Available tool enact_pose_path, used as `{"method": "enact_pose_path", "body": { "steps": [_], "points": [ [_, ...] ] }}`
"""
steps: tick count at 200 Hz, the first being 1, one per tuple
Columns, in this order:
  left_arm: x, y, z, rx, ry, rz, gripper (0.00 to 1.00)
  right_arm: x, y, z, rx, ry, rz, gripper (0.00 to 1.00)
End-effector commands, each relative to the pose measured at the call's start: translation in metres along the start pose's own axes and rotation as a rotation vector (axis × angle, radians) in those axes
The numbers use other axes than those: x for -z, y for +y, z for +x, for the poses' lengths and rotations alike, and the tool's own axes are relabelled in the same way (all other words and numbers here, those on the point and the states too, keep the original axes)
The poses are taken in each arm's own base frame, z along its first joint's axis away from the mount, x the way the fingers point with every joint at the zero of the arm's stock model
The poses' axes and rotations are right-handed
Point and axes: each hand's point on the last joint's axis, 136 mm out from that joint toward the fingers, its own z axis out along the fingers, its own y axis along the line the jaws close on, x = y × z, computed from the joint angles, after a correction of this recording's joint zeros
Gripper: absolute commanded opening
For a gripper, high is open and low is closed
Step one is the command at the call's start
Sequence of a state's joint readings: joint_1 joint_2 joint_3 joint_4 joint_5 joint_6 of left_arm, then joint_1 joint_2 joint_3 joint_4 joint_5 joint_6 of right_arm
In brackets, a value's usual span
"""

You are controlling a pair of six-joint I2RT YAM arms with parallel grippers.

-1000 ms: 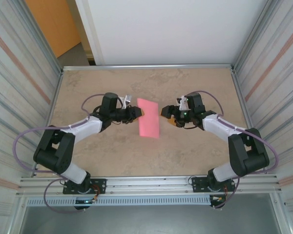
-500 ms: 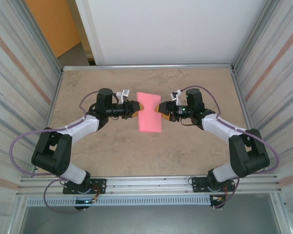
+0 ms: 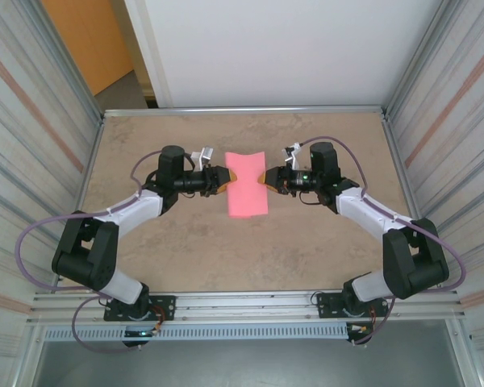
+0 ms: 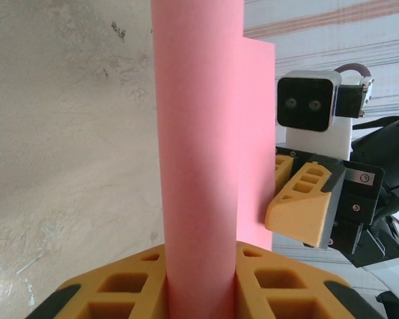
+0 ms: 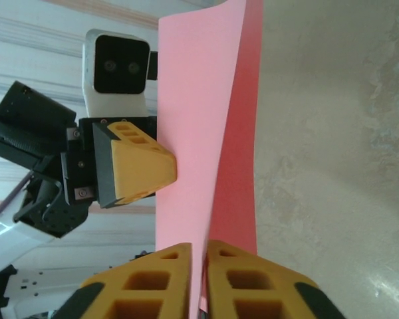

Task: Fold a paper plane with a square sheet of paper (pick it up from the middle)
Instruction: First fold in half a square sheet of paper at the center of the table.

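The square sheet of paper is pink and bent over on itself, and it hangs between my two grippers above the middle of the table. My left gripper is shut on its left side, where a rounded fold runs up out of the orange fingers. Opposite, my right gripper is shut on its right edge. In the right wrist view the two layers meet between the closed fingertips. The paper plane is not made yet.
The beige table top is fenced by a metal frame rail at the back and ribbed walls at both sides. Purple cables loop beside each arm.
My right gripper came in from the right and closed on the sheet's right edge. The sheet shifted slightly toward the back, with the left gripper still holding it.
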State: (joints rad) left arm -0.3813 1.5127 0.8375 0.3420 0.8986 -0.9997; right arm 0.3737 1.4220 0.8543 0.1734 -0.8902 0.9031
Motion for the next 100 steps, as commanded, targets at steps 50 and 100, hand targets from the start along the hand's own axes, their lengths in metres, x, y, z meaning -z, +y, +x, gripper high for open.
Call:
{"method": "enact_pose_path", "body": {
  "steps": [50, 100],
  "points": [
    [0.020, 0.031, -0.007, 0.024, -0.056, -0.131, 0.63, 0.024, 0.001, -0.015, -0.016, -0.057, 0.099, 0.00],
    [0.062, 0.079, -0.013, 0.122, -0.194, -0.234, 0.86, 0.050, 0.008, -0.017, -0.013, -0.084, 0.205, 0.00]
  ]
}}
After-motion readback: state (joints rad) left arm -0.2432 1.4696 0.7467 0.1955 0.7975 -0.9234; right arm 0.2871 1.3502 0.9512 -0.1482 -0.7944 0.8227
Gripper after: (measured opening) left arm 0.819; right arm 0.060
